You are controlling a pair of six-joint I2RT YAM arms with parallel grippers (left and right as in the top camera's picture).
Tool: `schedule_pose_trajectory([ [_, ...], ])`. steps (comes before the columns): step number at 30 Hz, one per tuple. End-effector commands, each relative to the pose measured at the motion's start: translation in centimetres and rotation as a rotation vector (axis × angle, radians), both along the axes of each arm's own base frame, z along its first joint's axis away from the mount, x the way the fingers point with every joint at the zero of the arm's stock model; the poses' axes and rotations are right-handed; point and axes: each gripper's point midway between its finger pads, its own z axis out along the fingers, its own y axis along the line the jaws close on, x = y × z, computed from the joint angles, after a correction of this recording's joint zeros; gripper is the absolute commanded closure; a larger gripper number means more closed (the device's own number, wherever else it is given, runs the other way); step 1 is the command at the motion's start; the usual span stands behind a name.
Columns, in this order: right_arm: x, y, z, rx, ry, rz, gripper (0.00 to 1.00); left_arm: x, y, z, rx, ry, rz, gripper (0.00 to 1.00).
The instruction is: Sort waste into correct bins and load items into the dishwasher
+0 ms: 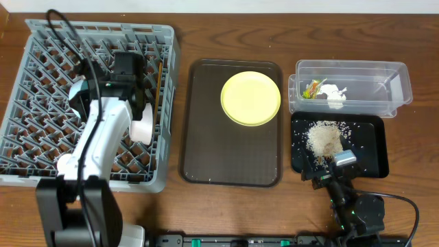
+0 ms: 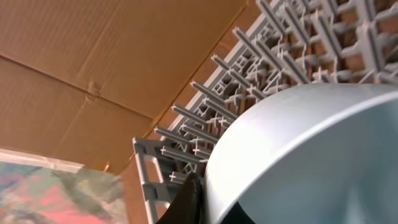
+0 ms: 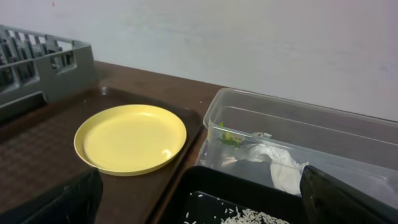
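Note:
My left gripper point(image 1: 140, 116) is over the grey dish rack point(image 1: 41, 75), shut on the rim of a light-blue bowl point(image 1: 144, 128) held on edge among the pegs. In the left wrist view the bowl point(image 2: 311, 155) fills the lower right of the frame, with one finger point(image 2: 186, 202) against its rim. Wooden chopsticks point(image 1: 159, 82) lie in the rack. The yellow plate point(image 1: 250, 98) sits on the brown tray. Wrapper point(image 1: 314, 88) and tissue point(image 1: 334, 95) lie in the clear tub point(image 1: 398, 79). Rice scraps point(image 1: 324, 137) lie in the black tray point(image 1: 374, 147). My right gripper point(image 1: 328, 171) is open and empty. The light-blue bowl is in view.
The brown serving tray point(image 1: 206, 137) lies between the rack and the bins. The right wrist view shows the plate point(image 3: 130, 138), the tub point(image 3: 348, 143) and the black tray's far rim. A cardboard wall point(image 2: 112, 62) stands beyond the rack.

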Motion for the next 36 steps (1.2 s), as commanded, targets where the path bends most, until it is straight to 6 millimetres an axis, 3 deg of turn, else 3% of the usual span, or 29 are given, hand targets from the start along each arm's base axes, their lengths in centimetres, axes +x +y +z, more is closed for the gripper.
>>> schedule_pose_trajectory([
  [1, 0.0, -0.2, 0.0, -0.008, -0.004, -0.005, 0.01, 0.2, -0.2, -0.3, 0.062, 0.05, -0.004, 0.92],
  [6, 0.0, -0.2, 0.0, -0.008, -0.004, -0.005, 0.01, 0.8, -1.4, -1.2, 0.066, 0.084, -0.04, 0.92],
  [15, 0.0, -0.2, 0.0, -0.008, -0.004, -0.005, 0.01, 0.8, -1.5, -3.1, 0.077, 0.159, -0.043, 0.92],
  [20, 0.0, -0.2, 0.0, -0.008, -0.004, -0.005, 0.01, 0.8, -2.0, -3.0, 0.088, 0.176, -0.059, 0.92],
  [27, 0.0, -0.2, 0.0, -0.008, -0.004, -0.005, 0.01, 0.5, -1.3, -0.8, 0.217, 0.169, -0.026, 0.93],
  [36, 0.0, -0.2, 0.0, -0.008, -0.004, -0.005, 0.01, 0.5, -2.5, -3.3, 0.081, 0.214, -0.076, 0.92],
])
